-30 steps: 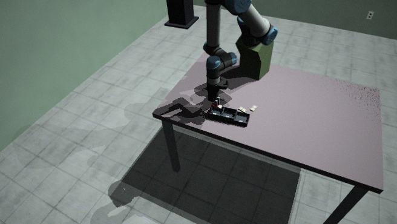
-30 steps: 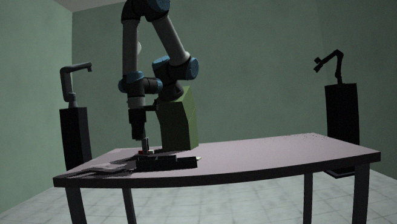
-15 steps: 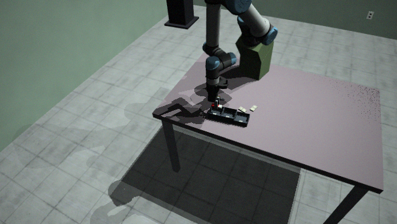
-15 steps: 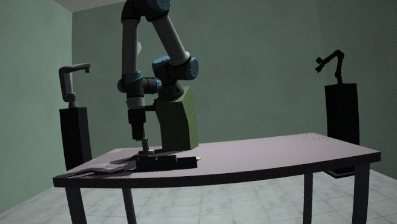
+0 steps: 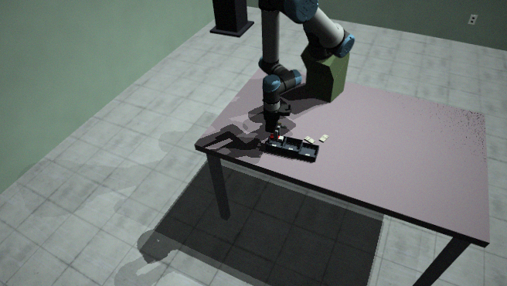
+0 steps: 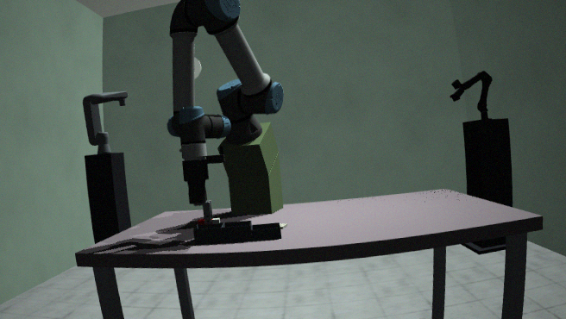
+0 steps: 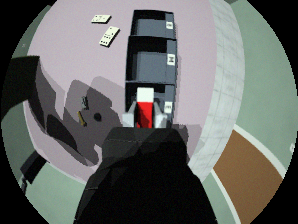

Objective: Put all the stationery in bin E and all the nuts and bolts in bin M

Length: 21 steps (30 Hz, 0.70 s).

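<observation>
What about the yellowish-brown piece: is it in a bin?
No, the yellowish-brown piece lies on the shadowed table beside the bins.

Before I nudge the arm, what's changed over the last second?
The fingers have lowered slightly towards the end bin, with the red-and-white block still between them. No visible grasp or release. The bins and pale tiles stayed put.
</observation>
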Motion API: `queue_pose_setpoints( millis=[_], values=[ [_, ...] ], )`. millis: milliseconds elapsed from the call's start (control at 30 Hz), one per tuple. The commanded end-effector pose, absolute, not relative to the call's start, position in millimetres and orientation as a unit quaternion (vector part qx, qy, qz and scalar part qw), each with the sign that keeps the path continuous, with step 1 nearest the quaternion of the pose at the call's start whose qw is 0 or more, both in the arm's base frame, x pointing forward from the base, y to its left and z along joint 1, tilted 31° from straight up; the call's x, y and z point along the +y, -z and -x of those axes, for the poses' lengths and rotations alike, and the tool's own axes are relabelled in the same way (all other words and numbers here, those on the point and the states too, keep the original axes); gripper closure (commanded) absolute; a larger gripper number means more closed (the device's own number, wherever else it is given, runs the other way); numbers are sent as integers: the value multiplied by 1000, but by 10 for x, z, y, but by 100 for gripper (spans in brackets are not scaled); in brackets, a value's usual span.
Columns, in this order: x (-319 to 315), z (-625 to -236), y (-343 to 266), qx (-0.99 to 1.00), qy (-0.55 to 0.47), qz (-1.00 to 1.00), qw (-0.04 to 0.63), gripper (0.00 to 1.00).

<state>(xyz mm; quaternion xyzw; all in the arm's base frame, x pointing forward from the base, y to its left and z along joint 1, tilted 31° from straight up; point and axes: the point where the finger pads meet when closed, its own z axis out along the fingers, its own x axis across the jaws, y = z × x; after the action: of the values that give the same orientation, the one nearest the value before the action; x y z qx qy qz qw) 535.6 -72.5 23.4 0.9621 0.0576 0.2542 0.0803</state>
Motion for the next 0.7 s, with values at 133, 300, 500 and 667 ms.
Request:
queue_pose_setpoints(
  millis=[133,300,500,667],
  values=[
    [-747,-5443,-93,58,-255,-962,81,55],
    [-760,-5493,-7,58,-255,-962,81,55],
    [-770,-5533,61,58,-255,-962,81,55],
    [-772,-5541,72,58,-255,-962,81,55]
  ],
)
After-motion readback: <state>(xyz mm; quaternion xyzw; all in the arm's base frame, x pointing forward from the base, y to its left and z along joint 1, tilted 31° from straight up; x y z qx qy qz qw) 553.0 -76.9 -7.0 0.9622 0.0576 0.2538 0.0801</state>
